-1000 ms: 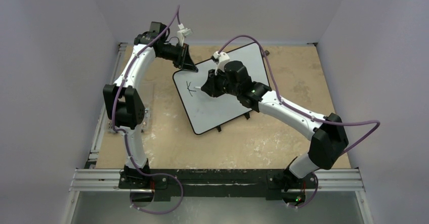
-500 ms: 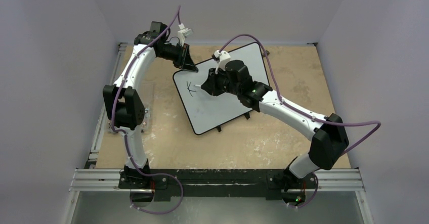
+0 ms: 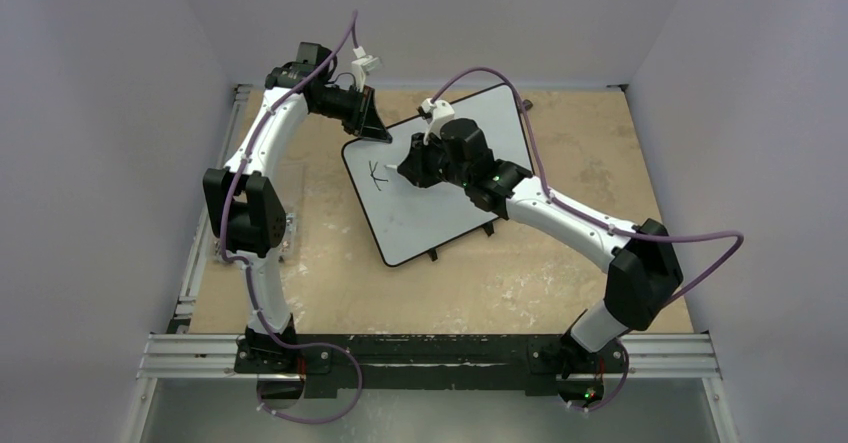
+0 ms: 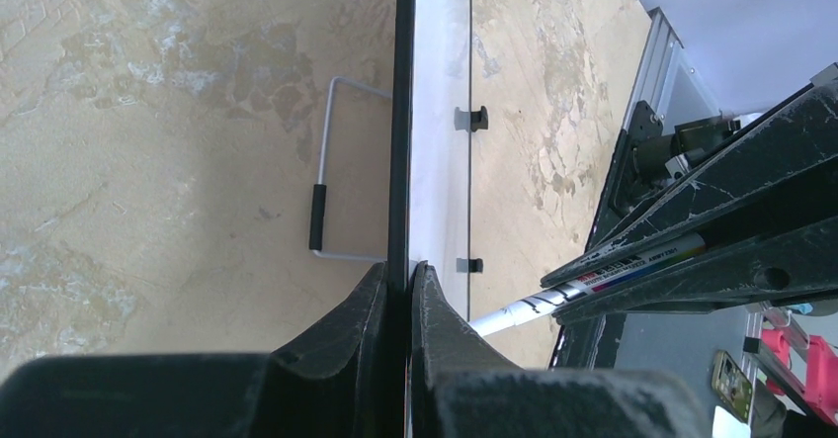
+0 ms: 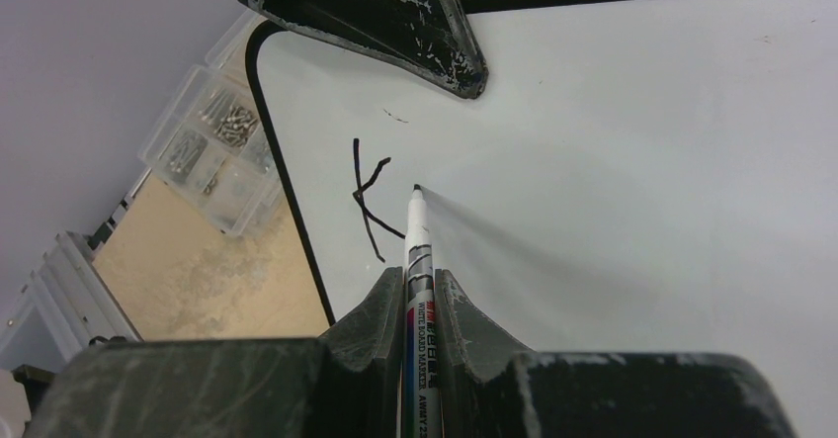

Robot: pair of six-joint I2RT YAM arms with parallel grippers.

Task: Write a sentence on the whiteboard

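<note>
We see a clear compartment box of small screws lying on the worn tan tabletop, near a metal frame rail.

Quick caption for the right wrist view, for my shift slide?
Right gripper holds the marker tip beside a lone black K on the whiteboard, whose edge the left gripper pinches.

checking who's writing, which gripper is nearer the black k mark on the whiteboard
Right. The right gripper holds its marker tip just beside the K mark; the left gripper clamps the whiteboard edge farther off.
</note>
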